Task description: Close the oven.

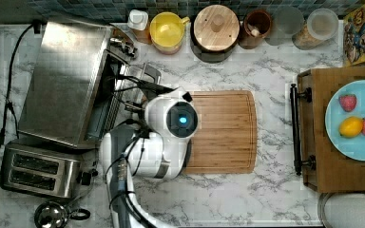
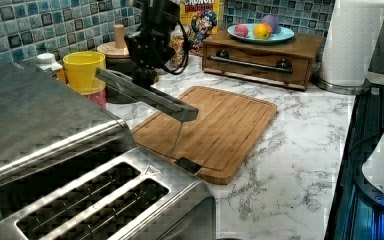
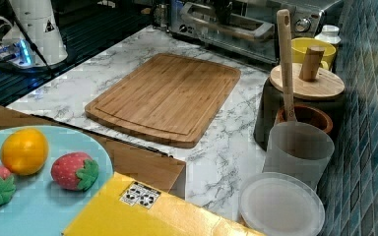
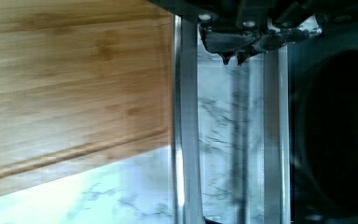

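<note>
The oven (image 1: 64,80) is the big steel box at the top view's left, and its glass door (image 2: 150,95) hangs partly open, tilted out over the counter. The door's bar handle (image 3: 226,24) points toward the cutting board. My gripper (image 2: 144,75) comes down from above onto the door near its handle edge. In the wrist view the gripper (image 4: 233,57) has its two tips pressed together, shut with nothing between them, above the glass between the handle bar (image 4: 184,116) and the door frame (image 4: 270,140). The arm's wrist (image 1: 178,118) hides the gripper from above.
A wooden cutting board (image 1: 223,130) lies just in front of the door. A two-slot toaster (image 1: 38,168) stands beside the oven, with a small kettle (image 1: 52,213) near it. A yellow cup (image 1: 167,31) and a wood-lidded jar (image 1: 216,28) line the back wall. A wooden box with a drawer sits at the top view's right.
</note>
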Controlling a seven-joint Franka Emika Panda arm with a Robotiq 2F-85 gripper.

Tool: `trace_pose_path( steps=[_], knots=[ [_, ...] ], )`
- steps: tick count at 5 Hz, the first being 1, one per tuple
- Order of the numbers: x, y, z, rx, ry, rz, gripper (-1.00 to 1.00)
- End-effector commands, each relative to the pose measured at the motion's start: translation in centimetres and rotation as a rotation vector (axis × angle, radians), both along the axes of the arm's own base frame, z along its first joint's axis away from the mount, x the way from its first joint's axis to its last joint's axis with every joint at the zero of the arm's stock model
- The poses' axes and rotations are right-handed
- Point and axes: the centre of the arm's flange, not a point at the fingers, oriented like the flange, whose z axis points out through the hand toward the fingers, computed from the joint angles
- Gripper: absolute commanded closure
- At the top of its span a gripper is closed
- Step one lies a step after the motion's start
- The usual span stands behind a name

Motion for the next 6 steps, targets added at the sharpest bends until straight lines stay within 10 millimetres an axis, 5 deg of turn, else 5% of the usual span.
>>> trace_pose_path(
  steps=[1, 3, 5, 6],
  knots=[
    [4.7, 19.5, 13.5, -0.256, -0.106, 0.066, 1.00],
    [4.7, 20.0, 15.1, -0.325, -0.202, -0.161, 1.00],
    [4.1, 17.4, 18.2, -0.217, -0.195, -0.161, 1.00],
    [4.0, 18.5, 19.3, -0.252, -0.175, -0.101, 1.00]
  ],
)
